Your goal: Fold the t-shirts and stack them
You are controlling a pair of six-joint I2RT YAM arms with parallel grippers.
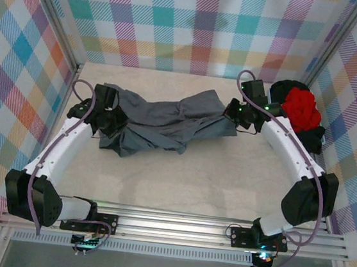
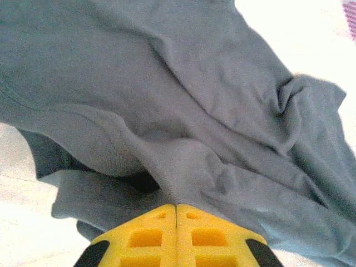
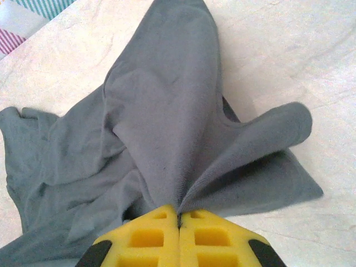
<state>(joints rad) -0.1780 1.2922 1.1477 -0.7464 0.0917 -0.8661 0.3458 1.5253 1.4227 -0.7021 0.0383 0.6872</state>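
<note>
Right now the left pincer is pressing fully closed on a bunched ridge of the grey shirt. The right pincer is doing the same at the other end, with only a thin pleat of cloth between its fingers.

The shirt is hanging and dragging between them across the middle of the worktop in the overhead view. Its long axis is running from the left of the frame to the centre right and rising slightly toward the right. It is twisting into a rope-like band there rather than lying flat. I cannot tell which end is the collar and which the hem.

The main risk, as I am judging it, is slipping. Each grip is biting so little cloth that pulling the arms further apart could tug a pleat free and drop that end. The twist is also threatening to trap creases if the shirt is laid down as it is.

The right arm is working just beside the red shirt and the black shirt in the upper right, so a wide swing could be snagging that heap.
</note>
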